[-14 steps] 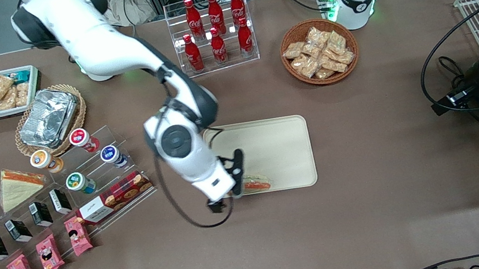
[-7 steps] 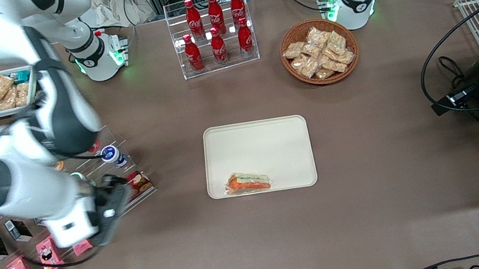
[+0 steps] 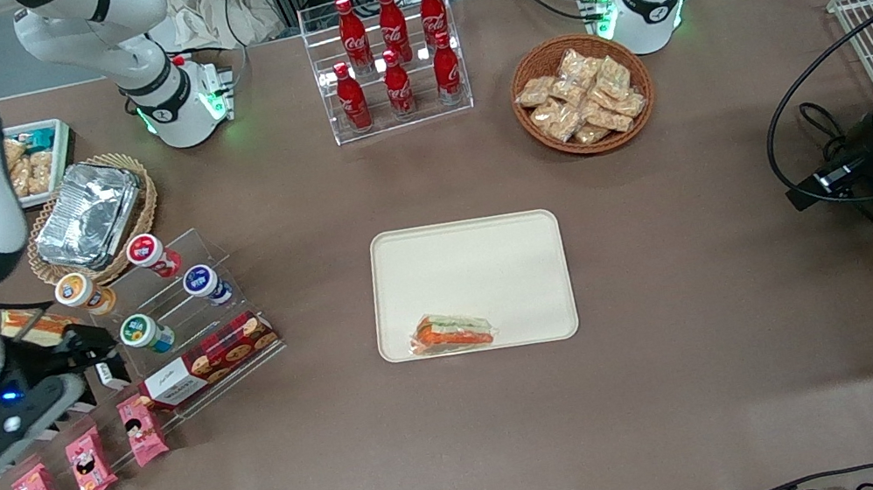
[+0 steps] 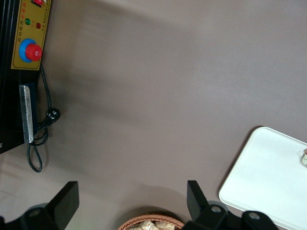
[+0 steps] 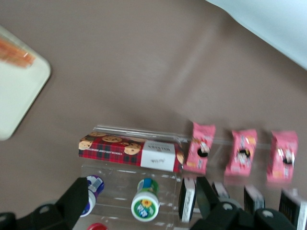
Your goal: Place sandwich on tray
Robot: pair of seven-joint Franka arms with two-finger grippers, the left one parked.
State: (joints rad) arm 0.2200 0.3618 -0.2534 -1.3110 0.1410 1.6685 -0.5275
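Note:
The sandwich (image 3: 453, 332), a clear-wrapped wedge with an orange and green edge, lies flat on the cream tray (image 3: 493, 262) at the corner nearest the front camera, toward the working arm's end. Nothing touches it. My right gripper (image 3: 80, 367) is well away from the tray, hovering open and empty over the clear acrylic snack stand (image 3: 175, 324). In the right wrist view its fingers (image 5: 76, 199) straddle a green-lidded cup (image 5: 145, 203), and the sandwich's orange edge (image 5: 14, 51) and a tray corner (image 5: 19, 91) show. The left wrist view catches a tray corner (image 4: 268, 191).
The stand holds lidded cups, a red cookie box (image 3: 207, 359), black cartons and pink packets (image 3: 86, 459); a plain orange-edged wedge (image 3: 28, 324) peeks from under the arm. A foil-container basket (image 3: 90, 216), a cola rack (image 3: 390, 49) and a snack basket (image 3: 582, 95) stand farther from the front camera.
The right arm let go of the sandwich on the tray, then swung away toward its own end of the table, ending over the snack stand. The sandwich has stayed put.

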